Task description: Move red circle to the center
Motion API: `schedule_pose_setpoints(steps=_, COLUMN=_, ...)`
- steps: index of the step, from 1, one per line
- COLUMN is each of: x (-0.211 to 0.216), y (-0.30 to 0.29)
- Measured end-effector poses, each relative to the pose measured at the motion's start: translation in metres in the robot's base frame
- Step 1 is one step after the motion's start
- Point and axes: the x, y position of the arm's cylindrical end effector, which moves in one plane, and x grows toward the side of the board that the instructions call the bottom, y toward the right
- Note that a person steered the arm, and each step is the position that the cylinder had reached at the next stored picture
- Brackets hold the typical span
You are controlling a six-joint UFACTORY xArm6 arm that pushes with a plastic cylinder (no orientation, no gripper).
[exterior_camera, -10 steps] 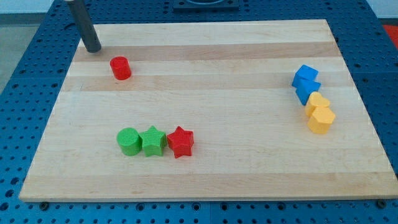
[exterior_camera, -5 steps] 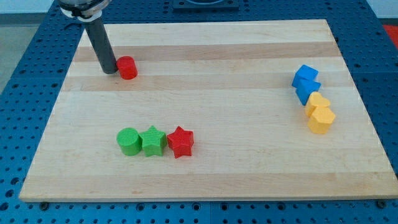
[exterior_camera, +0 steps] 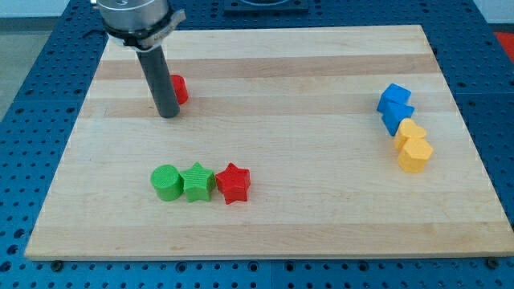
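Here the red circle (exterior_camera: 179,88) is partly hidden behind the dark rod, its right part showing, near the wooden board's (exterior_camera: 265,209) upper left, well left of centre. The rod stands nearly upright, its upper mount cut off at the view's top. My tip (exterior_camera: 168,115) rests just below-left of the block; contact cannot be determined.

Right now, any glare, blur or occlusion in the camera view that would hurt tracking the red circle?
Camera view: lighting is even, shadows soft, no strong glare on the wooden board. Blocks are sharp. The rod covers the left part of the red circle; my tip sits just below and to its left. The green circle is fully visible.
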Motion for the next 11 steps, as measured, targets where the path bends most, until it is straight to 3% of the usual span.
schedule_pose_setpoints(steps=1, x=-0.018, y=-0.013)
schedule_pose_setpoints(steps=2, x=-0.074, y=-0.012)
schedule_pose_setpoints(steps=4, x=-0.087, y=0.001)
schedule_pose_setpoints(steps=8, x=-0.035, y=0.014)
schedule_pose_setpoints(steps=11, x=-0.01, y=0.076)
